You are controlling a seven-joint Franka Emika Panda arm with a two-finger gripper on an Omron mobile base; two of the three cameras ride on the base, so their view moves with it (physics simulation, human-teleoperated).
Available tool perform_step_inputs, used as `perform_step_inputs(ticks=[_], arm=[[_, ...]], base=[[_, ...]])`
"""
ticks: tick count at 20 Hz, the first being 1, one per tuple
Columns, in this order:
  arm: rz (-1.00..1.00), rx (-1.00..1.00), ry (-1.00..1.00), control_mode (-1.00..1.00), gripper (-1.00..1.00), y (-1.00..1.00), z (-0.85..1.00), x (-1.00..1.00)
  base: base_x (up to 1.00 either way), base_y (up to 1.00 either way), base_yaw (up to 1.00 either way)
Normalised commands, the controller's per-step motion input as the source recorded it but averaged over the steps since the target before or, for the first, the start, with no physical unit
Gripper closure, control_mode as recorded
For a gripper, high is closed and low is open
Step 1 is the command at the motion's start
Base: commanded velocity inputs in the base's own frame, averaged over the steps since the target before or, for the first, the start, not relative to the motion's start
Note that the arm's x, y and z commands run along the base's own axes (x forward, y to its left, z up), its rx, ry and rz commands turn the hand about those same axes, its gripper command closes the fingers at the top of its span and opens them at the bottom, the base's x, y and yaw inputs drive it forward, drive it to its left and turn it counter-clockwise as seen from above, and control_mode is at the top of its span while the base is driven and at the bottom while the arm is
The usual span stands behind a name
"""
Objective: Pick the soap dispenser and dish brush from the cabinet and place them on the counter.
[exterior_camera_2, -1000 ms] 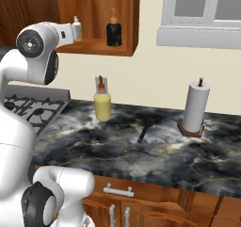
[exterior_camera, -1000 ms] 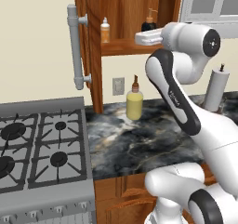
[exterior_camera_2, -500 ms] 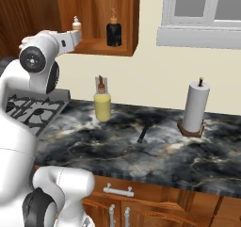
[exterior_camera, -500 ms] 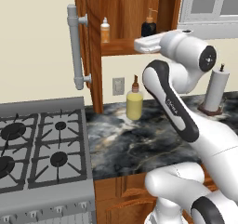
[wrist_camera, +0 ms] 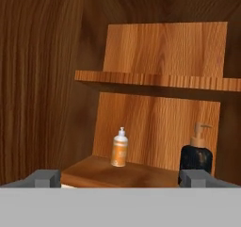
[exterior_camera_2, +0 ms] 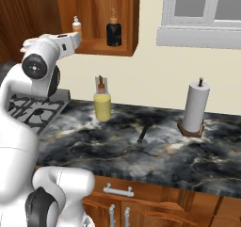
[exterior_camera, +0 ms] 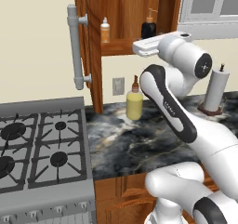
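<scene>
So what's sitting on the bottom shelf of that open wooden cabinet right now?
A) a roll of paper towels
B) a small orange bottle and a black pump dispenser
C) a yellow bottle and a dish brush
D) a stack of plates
B: the hand view shows a small orange bottle and a black pump dispenser standing apart on the lower shelf of the cabinet.
</scene>
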Motion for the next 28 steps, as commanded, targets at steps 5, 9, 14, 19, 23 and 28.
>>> perform_step_inputs(ticks=[5, 9, 14, 19, 23, 28], arm=[[0.01, 0.00, 0.11, -1.00, -1.00, 0.00, 0.00, 0.12], [0.02, 0.00, 0.08, -1.00, -1.00, 0.00, 0.00, 0.07], [0.02, 0.00, 0.01, -1.00, -1.00, 0.00, -0.03, 0.01], [0.01, 0.00, 0.00, -1.00, -1.00, 0.00, -0.09, 0.00], [0.01, 0.00, 0.01, -1.00, -1.00, 0.00, -0.18, 0.06], [0.01, 0.00, 0.00, -1.00, -1.00, 0.00, -0.15, 0.13]], base=[[0.00, 0.00, 0.00], [0.00, 0.00, 0.00], [0.00, 0.00, 0.00], [0.00, 0.00, 0.00], [0.00, 0.00, 0.00], [0.00, 0.00, 0.00]])
